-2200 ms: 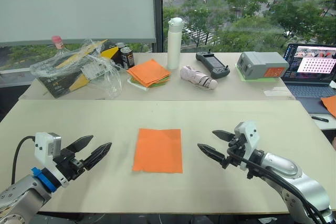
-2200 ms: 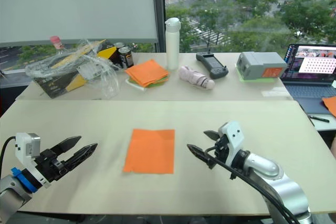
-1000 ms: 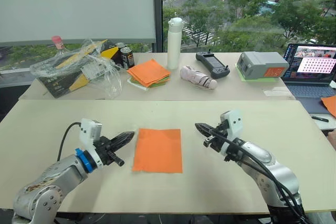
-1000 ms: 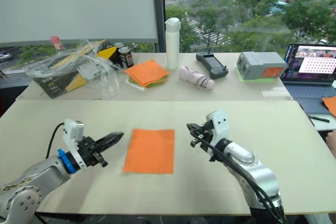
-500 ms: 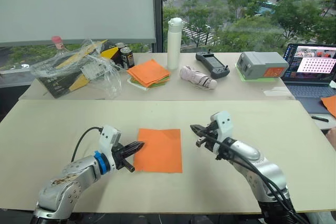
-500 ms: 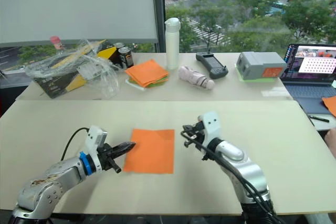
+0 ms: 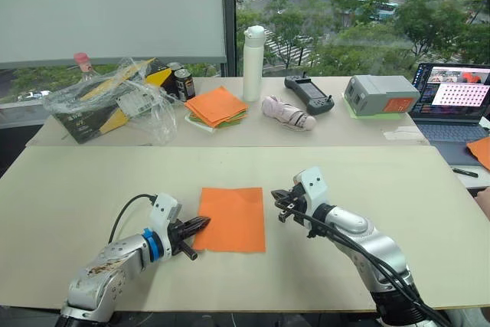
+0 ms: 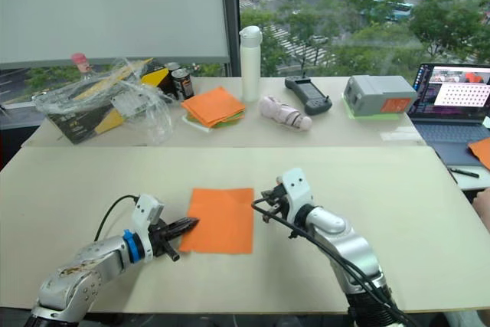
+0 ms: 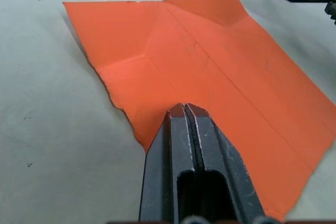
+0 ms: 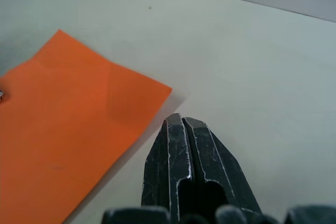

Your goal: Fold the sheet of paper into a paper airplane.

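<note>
Orange sheet of paper [image 7: 231, 218] lies flat mid-table [image 7: 92, 189]; we press our left gripper [image 7: 200, 223], fingers together, onto its left edge, right gripper [image 7: 277, 197] closed beside its far right corner.

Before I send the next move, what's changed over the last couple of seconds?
Both pincers closed in on the sheet of paper and shut: the left pincer now has its tips over the paper's left edge, the right pincer sits beside its far right corner. The sheet stayed flat, unmoved.

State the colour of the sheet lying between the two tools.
Plain bright orange, with faint crease lines; the sheet of paper shows best in the left wrist view.
</note>
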You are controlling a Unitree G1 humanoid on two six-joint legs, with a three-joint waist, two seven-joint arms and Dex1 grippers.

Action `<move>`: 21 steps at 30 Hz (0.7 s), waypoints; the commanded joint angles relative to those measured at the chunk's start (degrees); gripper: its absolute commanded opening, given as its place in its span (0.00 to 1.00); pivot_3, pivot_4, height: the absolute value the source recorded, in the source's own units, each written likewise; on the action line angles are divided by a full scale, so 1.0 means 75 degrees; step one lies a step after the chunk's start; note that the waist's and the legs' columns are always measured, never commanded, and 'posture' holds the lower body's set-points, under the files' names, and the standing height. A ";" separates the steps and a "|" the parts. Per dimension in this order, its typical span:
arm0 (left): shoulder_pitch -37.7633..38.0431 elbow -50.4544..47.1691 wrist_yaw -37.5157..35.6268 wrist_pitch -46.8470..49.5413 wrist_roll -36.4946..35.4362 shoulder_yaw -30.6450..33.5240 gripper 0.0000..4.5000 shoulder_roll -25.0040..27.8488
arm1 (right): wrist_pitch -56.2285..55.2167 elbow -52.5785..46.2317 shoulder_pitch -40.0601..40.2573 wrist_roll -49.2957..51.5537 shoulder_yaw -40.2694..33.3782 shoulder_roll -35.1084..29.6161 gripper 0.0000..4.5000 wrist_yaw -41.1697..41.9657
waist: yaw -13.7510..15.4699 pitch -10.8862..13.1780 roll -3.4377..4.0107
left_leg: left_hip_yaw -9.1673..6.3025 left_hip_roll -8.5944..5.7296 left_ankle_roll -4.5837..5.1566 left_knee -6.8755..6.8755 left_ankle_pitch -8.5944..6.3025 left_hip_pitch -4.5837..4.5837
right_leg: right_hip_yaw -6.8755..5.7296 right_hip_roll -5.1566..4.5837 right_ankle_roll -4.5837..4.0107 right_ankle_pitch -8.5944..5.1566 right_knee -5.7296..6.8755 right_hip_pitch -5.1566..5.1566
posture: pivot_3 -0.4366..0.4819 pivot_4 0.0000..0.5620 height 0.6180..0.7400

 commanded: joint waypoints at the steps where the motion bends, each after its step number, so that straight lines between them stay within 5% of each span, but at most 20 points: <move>1: 0.0144 0.0006 -0.0039 -0.0016 0.0136 -0.0014 0.01 -0.0043 | 0.0113 -0.0023 -0.0171 -0.0114 0.0142 -0.0045 0.01 0.0123 | -0.0004 0.0000 0.0000 | 0.0001 0.0000 0.0000 0.0000 0.0000 0.0001 | 0.0000 0.0000 0.0000 0.0000 0.0000 0.0000 | 0.48 0.27 1.00; 21: 0.0220 -0.0094 -0.0010 -0.0051 0.0246 -0.0030 0.01 -0.0119 | 0.0293 0.0049 -0.0280 -0.0222 0.0618 -0.0109 0.01 0.0938 | 0.0000 -0.0002 0.0000 | 0.0000 0.0000 0.0000 0.0000 0.0000 0.0006 | 0.0000 0.0000 0.0000 0.0000 0.0003 0.0003 | 0.48 0.27 1.00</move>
